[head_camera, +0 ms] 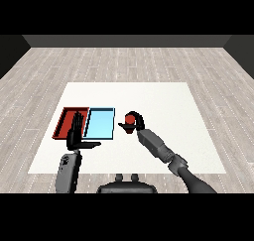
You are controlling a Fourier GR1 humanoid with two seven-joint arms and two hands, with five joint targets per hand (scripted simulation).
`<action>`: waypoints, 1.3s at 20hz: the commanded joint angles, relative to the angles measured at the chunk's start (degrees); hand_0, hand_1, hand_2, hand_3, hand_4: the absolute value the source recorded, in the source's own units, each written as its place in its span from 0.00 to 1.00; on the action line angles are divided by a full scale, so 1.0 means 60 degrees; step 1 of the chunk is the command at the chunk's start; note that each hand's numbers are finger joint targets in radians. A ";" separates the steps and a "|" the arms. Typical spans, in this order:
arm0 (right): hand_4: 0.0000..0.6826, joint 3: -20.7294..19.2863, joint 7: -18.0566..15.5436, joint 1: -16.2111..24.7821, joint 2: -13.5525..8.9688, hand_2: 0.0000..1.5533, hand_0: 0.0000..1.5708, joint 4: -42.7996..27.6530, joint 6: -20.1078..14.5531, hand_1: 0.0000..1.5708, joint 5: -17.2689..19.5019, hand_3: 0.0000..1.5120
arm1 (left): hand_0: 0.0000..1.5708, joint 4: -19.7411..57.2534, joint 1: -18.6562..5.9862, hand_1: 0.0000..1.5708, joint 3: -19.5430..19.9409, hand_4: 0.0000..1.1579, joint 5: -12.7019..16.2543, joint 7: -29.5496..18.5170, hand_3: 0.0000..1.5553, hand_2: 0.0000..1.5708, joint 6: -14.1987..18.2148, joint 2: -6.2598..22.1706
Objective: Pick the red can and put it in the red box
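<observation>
**Operator:** Grey plank flooring point(124, 61) surrounds the white rectangular table point(163, 101). Report the work surface.

**Robot:** Two shallow trays lie side by side near the table's left edge, long sides touching. The red rectangular tray point(64, 117) is outermost; the light blue rectangular tray point(100, 123) lies to its right. The table's far half and right side are bare white surface.

**Operator:** Locate the task object.

**Robot:** The small red cylindrical can point(130, 119) is just right of the light blue tray, apart from its edge. My right hand point(133, 123) is at the can, black fingers and thumb curled round it. I cannot tell whether the can rests on the table or is lifted.

**Operator:** Left side status.

**Robot:** My left hand point(77, 133) is upright in front of the red tray's near edge, fingers straight and pointing away from me, thumb out to the right. It holds nothing. Its fingers overlap the red tray's right part.
</observation>
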 commanded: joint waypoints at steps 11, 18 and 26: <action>0.86 -0.0885 0.0454 0.0164 -0.0117 0.95 1.00 -0.0963 -0.0694 1.00 0.1463 0.93 | 0.00 -0.0595 0.0462 0.00 -0.0196 0.00 -0.0137 0.0031 0.00 0.00 0.0088 -0.0030; 0.88 -0.1052 0.1319 0.0226 -0.1346 0.95 1.00 -0.3083 -0.1116 1.00 0.2011 0.93 | 0.00 -0.0036 -0.0120 0.00 -0.0237 0.00 -0.0126 0.0004 0.00 0.00 -0.0037 -0.0031; 0.88 -0.1157 0.1689 0.1582 -0.2574 0.94 0.97 -0.6239 -0.1929 0.97 0.2957 0.93 | 0.00 -0.0305 -0.0058 0.00 -0.1376 0.00 -0.0425 0.0370 0.00 0.00 -0.0101 -0.0481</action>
